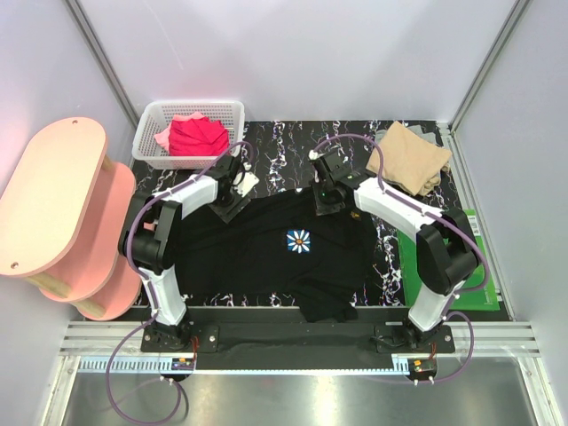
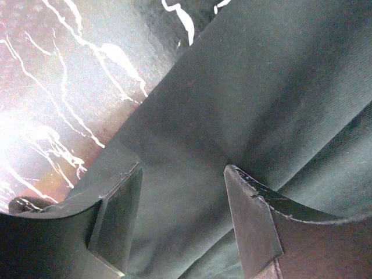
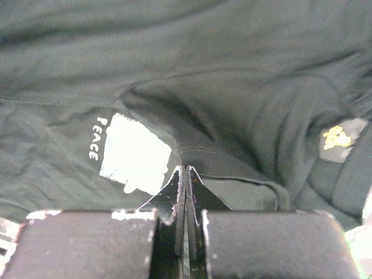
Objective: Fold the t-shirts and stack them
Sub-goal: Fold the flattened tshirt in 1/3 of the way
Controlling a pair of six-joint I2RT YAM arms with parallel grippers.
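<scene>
A large t-shirt [image 1: 266, 257] lies spread at the centre of the table [image 1: 284, 146], between the two arms, with the left gripper [image 1: 232, 206] over its far-left edge and the right gripper [image 1: 327, 200] at its folded-in sleeve on the far side. Behind it to the left a basket [image 1: 146, 142] holds crumpled t-shirts [image 1: 197, 138]; behind it to the right lies a folded t-shirt [image 1: 410, 158]. A board [image 1: 493, 297] lies at the table's right edge, and a shelf unit [image 1: 53, 195] stands left of the table.

Only txt I can read: "PEACE", white caps, running sideways on the black tee [image 3: 244, 70], just beside its daisy print, rt wrist cam. Print itself is blown out, nothing legible. Small yellow mark [image 3: 337, 138] on the fabric, can't read. Daisy print [image 1: 300, 240] has no other wording.
</scene>
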